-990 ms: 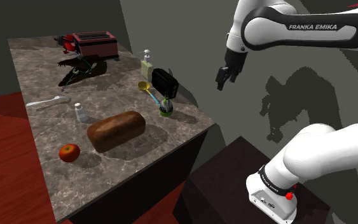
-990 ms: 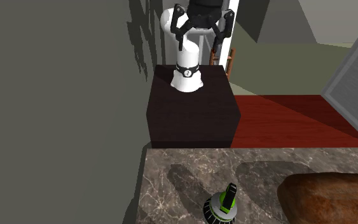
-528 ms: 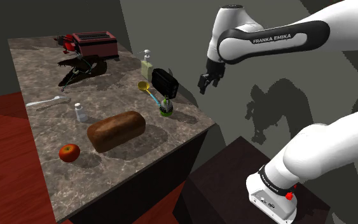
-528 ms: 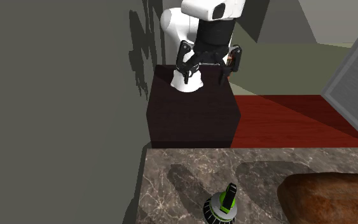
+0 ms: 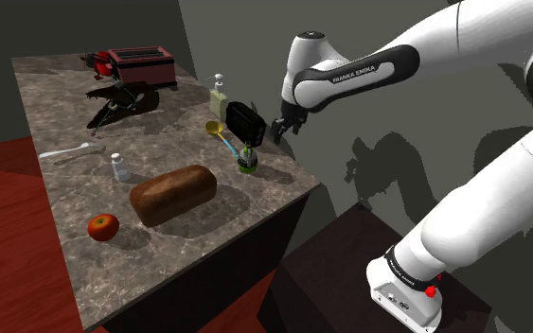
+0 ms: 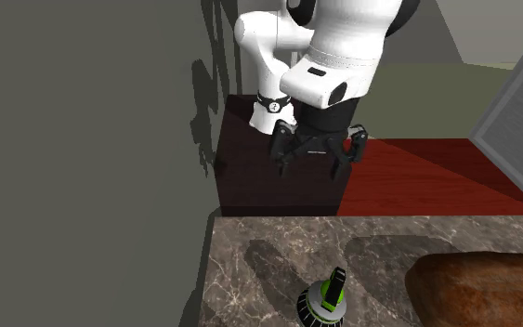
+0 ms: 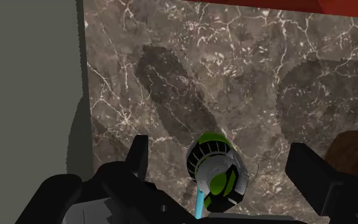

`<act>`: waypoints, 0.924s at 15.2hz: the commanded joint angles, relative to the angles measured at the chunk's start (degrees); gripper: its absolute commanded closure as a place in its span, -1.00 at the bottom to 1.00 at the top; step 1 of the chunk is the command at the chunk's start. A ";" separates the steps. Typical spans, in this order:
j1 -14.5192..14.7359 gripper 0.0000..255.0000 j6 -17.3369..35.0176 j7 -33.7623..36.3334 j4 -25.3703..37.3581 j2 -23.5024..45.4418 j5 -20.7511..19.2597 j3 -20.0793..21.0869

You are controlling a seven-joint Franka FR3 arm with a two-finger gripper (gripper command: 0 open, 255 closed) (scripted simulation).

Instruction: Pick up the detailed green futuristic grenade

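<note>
My gripper (image 6: 315, 160) hangs in the air with its two black fingers spread wide and nothing between the pads. It sits above the marble counter (image 5: 56, 113), just past the counter's near edge.

The green grenade (image 7: 215, 170) lies below me and a little farther out, on the counter's near strip by the grey wall (image 6: 83, 139). In the wrist view it already falls between my fingers, though well under them and untouched. It stands upright on its ribbed dark base with its green lever on top, so its long axis points up at me and I look down onto its cap. I judge that a straight descent with a small reach forward would bring the fingers around its body.

A blue-handled yellow spoon (image 5: 221, 134) runs up just beside the grenade on its far side. A black box (image 5: 245, 121) stands near beyond that. The brown bread loaf (image 5: 172, 194) lies close on the shoulder view's left, so my wide fingers have little room there.

The floor (image 6: 417, 176) is red-brown.
</note>
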 commanded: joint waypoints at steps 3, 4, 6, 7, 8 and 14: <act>0.35 -1.00 4.57 2.97 5.79 9.20 -2.58 0.47; 0.49 -1.00 5.49 3.64 7.29 11.36 -3.25 0.46; 0.89 -1.00 7.08 4.92 10.54 15.66 -4.56 0.32; 1.15 -1.00 7.76 5.52 12.28 17.81 -5.18 0.19; 1.42 -1.00 8.37 6.08 14.10 19.97 -5.78 0.05; 3.28 -1.00 10.41 8.46 25.84 32.10 -8.37 -1.08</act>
